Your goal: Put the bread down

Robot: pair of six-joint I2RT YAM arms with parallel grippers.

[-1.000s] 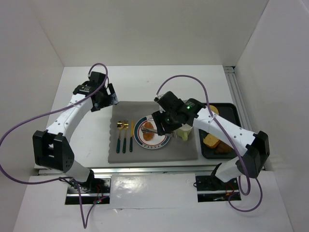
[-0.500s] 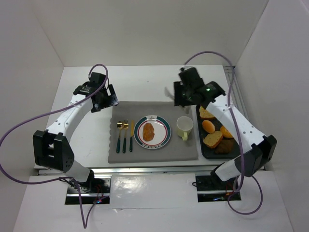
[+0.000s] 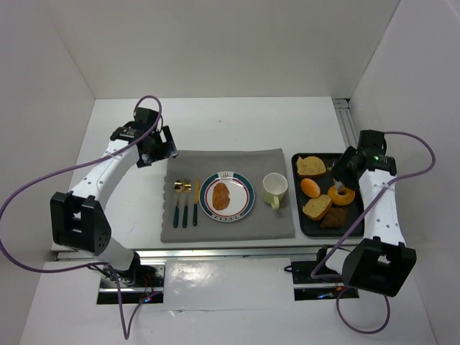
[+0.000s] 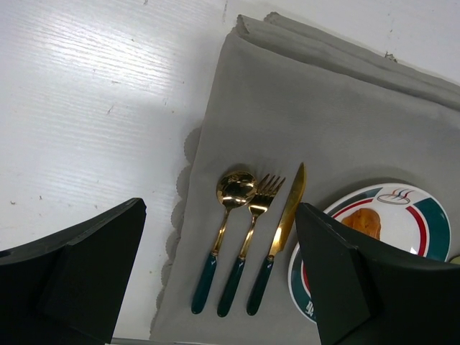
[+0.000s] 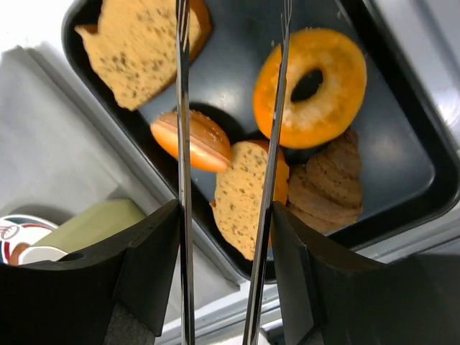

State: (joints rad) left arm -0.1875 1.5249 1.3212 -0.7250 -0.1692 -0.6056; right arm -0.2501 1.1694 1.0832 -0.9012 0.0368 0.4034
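One piece of bread (image 3: 221, 195) lies on the round plate (image 3: 243, 203) in the middle of the grey mat (image 3: 215, 162); it also shows in the left wrist view, bread (image 4: 363, 221). My right gripper (image 3: 343, 171) hangs over the black tray (image 3: 348, 159), shut on a pair of metal tongs (image 5: 183, 108). The tongs' arms stand apart with nothing between them, above a bread slice (image 5: 241, 194) and beside a doughnut (image 5: 316, 86). My left gripper (image 3: 159, 147) is open and holds nothing, above the mat's left part.
The tray also holds another slice (image 3: 310, 166), an orange bun (image 3: 310, 187) and a brown piece (image 3: 333, 220). A pale green cup (image 3: 274, 188) stands between plate and tray. Spoon, fork and knife (image 4: 251, 237) lie left of the plate.
My right arm has swung from over the plate up and right to above the tray. The bread stays on the plate. The left arm has not moved.
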